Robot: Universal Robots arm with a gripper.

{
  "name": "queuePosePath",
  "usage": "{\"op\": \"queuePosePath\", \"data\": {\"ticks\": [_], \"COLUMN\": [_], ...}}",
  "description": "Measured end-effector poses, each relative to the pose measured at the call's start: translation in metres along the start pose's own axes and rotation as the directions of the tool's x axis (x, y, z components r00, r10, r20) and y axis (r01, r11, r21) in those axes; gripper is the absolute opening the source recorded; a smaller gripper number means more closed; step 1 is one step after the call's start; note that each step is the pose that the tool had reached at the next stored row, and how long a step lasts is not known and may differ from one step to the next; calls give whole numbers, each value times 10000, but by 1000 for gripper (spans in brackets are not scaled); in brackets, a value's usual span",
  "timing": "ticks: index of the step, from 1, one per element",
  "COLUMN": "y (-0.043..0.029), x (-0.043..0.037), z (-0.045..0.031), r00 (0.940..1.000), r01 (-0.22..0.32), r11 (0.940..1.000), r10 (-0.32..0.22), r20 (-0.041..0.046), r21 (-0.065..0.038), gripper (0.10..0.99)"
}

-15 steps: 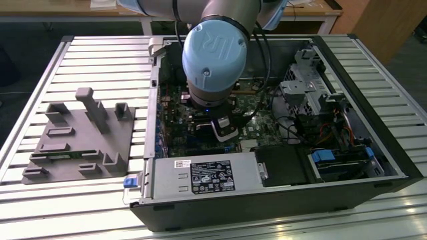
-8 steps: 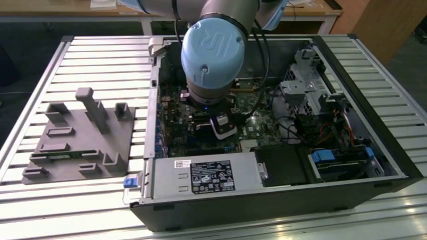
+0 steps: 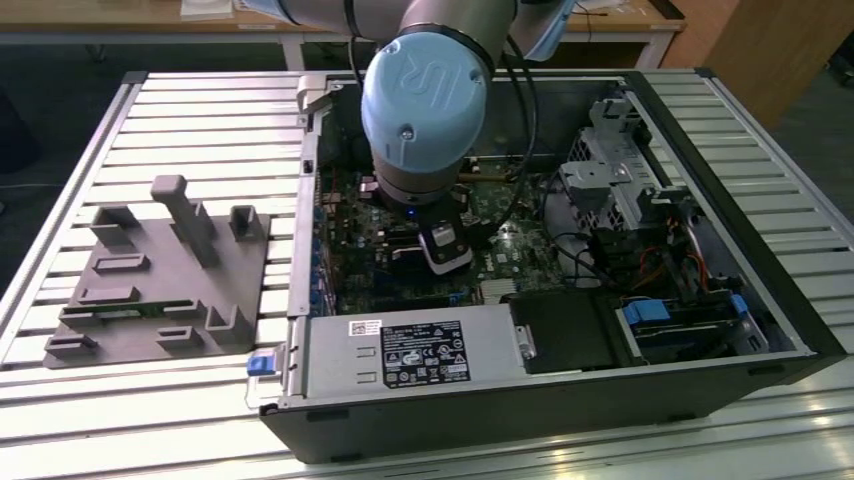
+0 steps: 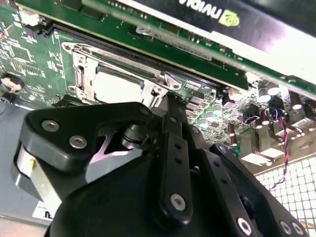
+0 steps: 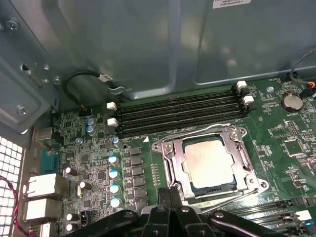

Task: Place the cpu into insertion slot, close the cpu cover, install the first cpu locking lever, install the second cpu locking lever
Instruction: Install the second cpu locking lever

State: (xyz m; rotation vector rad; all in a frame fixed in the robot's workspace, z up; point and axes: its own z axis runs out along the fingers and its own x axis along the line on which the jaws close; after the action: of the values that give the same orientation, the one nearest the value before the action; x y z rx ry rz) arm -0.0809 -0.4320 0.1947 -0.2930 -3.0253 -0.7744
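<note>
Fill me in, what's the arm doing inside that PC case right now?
The arm has reached into the open computer case and its gripper sits low over the green circuit board, right at the edge of the processor socket. The chip already lies in the socket, and the metal cover frame lies down around it, the chip's top showing through its window. A thin locking lever runs along the socket edge nearest the gripper. The jaws look closed together there.
</note>
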Motion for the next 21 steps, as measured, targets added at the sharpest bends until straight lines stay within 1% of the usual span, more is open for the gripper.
{"op": "queuePosePath", "data": {"ticks": [3,5,11,13,15,21], "y": [4,17,100,116,125,160], "x": [1,2,11,11,9,6], "z": [-7,-30,-184,-212,-226,-291], "r00": [10000,10000,10000,10000,10000,10000], "r01": [-1,-1,-1,-2,-5,-19], "r11": [10000,10000,10000,10000,10000,9992], "r10": [1,1,1,2,5,15], "r20": [2,3,3,6,22,94], "r21": [11,13,14,26,80,406], "gripper": [106,106,106,106,106,106]}}
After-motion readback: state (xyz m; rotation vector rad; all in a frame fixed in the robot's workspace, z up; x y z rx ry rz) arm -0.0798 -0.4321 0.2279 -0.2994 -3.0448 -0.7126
